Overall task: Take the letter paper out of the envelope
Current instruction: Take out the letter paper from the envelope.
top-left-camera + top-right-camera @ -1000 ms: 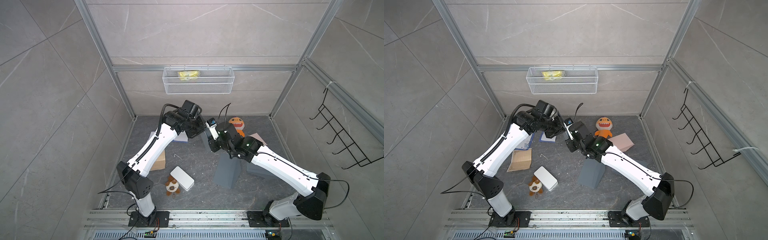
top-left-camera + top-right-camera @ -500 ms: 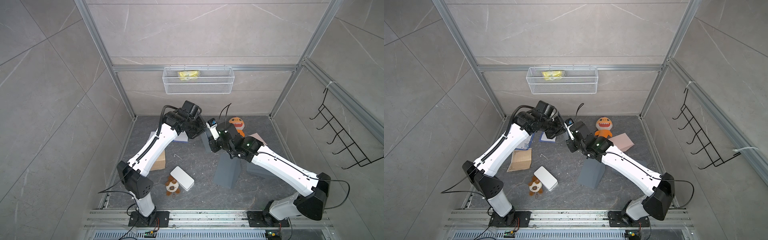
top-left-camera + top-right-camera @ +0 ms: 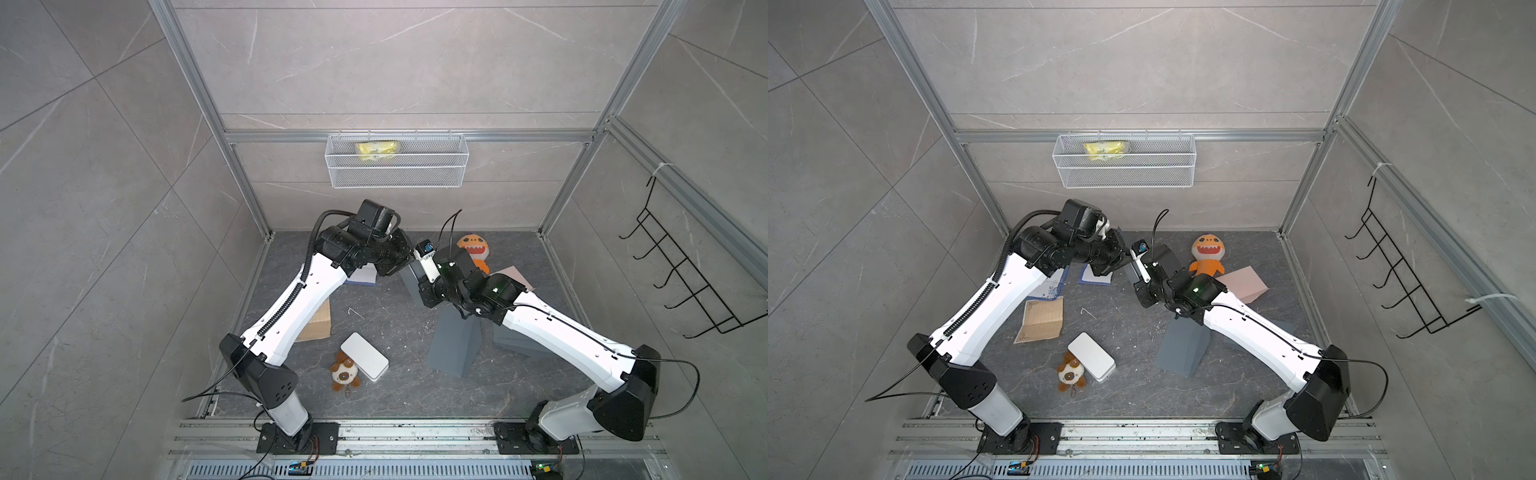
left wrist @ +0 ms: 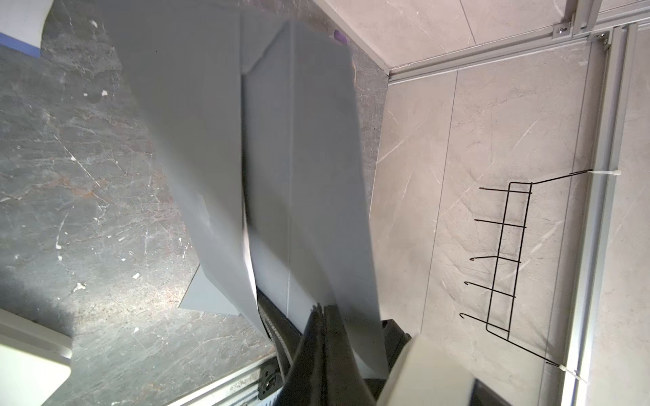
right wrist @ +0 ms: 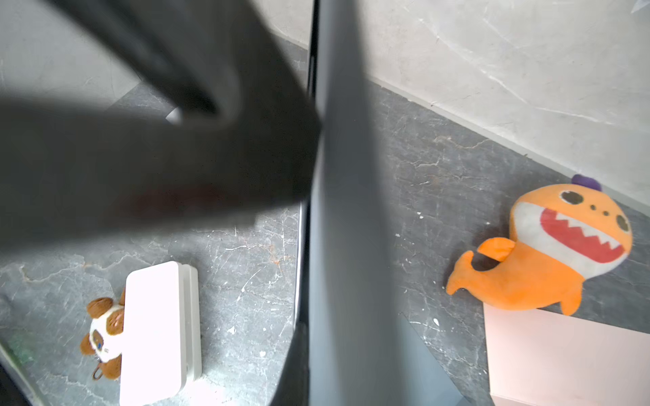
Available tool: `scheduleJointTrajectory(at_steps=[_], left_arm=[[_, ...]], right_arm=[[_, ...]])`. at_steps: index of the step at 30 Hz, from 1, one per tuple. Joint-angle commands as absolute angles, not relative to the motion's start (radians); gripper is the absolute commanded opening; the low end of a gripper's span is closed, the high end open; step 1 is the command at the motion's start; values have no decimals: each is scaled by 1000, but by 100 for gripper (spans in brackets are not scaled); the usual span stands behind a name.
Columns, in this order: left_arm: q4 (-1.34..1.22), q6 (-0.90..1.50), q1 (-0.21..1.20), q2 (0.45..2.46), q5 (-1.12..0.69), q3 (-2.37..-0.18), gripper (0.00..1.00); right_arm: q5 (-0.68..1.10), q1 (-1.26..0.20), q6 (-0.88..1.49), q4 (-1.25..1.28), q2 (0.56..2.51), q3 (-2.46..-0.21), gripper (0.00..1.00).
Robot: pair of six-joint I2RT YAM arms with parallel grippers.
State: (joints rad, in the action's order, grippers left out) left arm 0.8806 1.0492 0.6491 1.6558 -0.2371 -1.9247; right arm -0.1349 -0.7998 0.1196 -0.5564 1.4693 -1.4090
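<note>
1. Almost nothing shifts from a second ago. Both arms stay raised mid-scene with the grey envelope [image 4: 197,140] held up between them, off the floor [image 4: 88,175].
2. Judgement: the pull-out has not started. The letter paper [image 4: 248,253] is likely the thin pale edge in the gap between the grey layers, still inside.
3. Left gripper [image 4: 323,310]: fingers together, pinching one grey layer of the envelope.
4. Right gripper [image 3: 415,266]: closed. The envelope runs edge-on past its camera, apparently pinched, but the contact is hidden.

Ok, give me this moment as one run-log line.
envelope: held up in the air | left tool: shut on envelope | right tool: shut on envelope | letter paper: white edge showing, not out yet
</note>
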Motion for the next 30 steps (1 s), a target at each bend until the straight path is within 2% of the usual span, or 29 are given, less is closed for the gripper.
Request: scheduleJointTrajectory(at_steps=[1, 5, 25, 30], left_arm=[[807, 1002, 620, 1605, -216, -1874, 4], [764, 979, 590, 1580, -203, -1835, 0], [554, 974, 561, 1559, -277, -1722, 0], [526, 975, 561, 1546, -294, -1700, 4]], right_arm=[[-85, -804, 151, -542, 1425, -1407, 0], [-51, -804, 161, -565, 1425, -1430, 0], [111, -776, 241, -559, 1424, -1462, 0], [154, -741, 264, -582, 1435, -1473, 0]])
